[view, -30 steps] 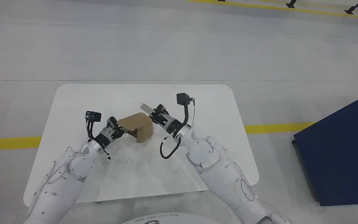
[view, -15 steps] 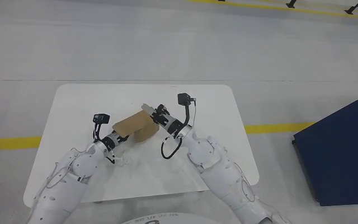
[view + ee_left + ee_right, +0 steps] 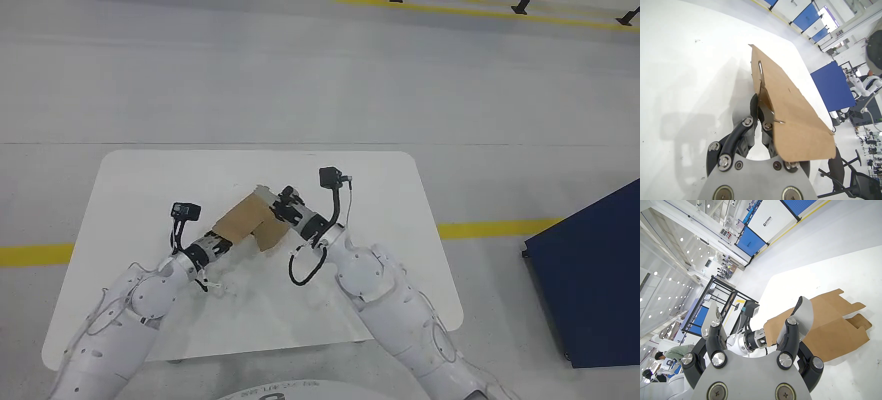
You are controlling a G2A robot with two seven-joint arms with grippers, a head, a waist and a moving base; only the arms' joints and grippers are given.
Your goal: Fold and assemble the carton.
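Observation:
A flat brown carton (image 3: 247,216) lies tilted near the middle of the white table (image 3: 130,200). My left gripper (image 3: 758,111) is shut on one edge of the carton (image 3: 791,113), which rises at a slant over the tabletop. In the top view the left gripper (image 3: 212,243) sits at the carton's near-left end. My right gripper (image 3: 759,313) is open just above the carton (image 3: 832,328), at its far-right end (image 3: 279,200). One of its fingers (image 3: 804,311) hangs over the cardboard. The carton's end flaps (image 3: 857,315) rest on the table.
The table has bare room to the left, behind and to the right of the carton. A blue panel (image 3: 600,270) stands on the floor off the table's right side. A yellow line (image 3: 500,228) runs across the floor.
The carton has gone from a partly folded hump to a flatter, longer sheet. My left arm has shifted right with it. The right gripper has hardly moved.

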